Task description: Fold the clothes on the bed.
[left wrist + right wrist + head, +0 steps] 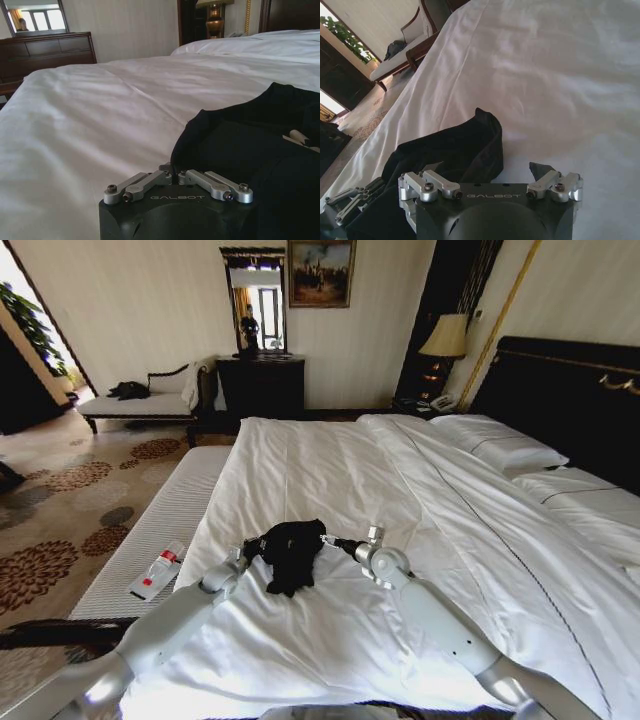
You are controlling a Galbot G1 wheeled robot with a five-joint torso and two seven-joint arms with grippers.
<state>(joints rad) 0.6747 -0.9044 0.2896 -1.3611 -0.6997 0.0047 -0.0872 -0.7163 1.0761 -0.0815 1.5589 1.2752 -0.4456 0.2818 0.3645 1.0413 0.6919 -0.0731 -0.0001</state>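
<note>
The clothes, a black T-shirt (290,555), lie bunched in a heap near the foot of the bed (400,480), on its white duvet. My left gripper (247,553) is at the heap's left edge. In the left wrist view the left gripper (172,169) is shut on the T-shirt (235,145), pinching its edge. My right gripper (330,540) is at the heap's right side. In the right wrist view the right gripper (485,170) stands open, with a fold of the T-shirt (455,145) lying between and beyond its fingers. The lettering is hidden in the folds.
A pale bench (160,530) runs along the bed's left side with a red-and-white packet (158,575) on it. Pillows (500,445) and the dark headboard (570,390) are on the right. A chaise (150,405), dresser (260,385) and lamp (445,338) line the far wall.
</note>
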